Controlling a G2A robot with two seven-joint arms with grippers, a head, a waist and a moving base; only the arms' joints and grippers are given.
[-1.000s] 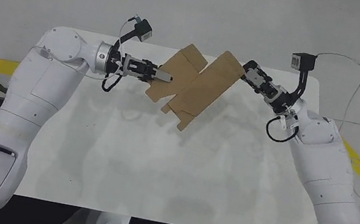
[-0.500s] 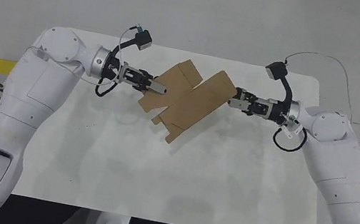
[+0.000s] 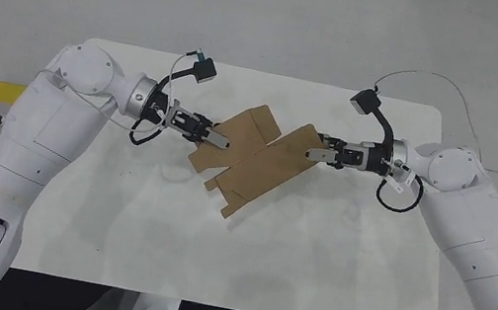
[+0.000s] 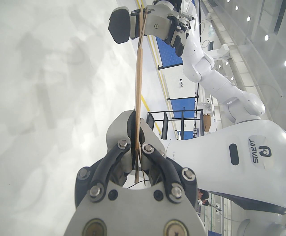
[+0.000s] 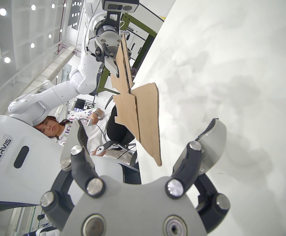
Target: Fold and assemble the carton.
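There's the carton (image 3: 249, 155) — a flat brown cardboard blank, up off the white table (image 3: 212, 249) and hanging between the two arms over the far half of it. The left gripper (image 4: 136, 121) has it, jaws clamped tight on one edge of the board. From that wrist you see the sheet edge-on, thin as a blade, running straight away toward the other arm.

Over there the right gripper (image 5: 146, 131) sits at the opposite corner with its jaws spread wide. The pointed corner of the cardboard lies in the gap between them and touches neither finger, as far as I can make out. So one gripper is holding and the other is only straddling.

How far along? Early, I'd say. The panels lie pretty much in one plane, and the flaps jut out along the edge nearer the robot with their notches showing. No wall stands up and no flap is tucked. From the right wrist's angle there's a slight kink along one crease, nothing more.

The pickup looks done, and nearly everything else is left — closing the second grip, opening the blank into a tube, folding the flaps and locking them.
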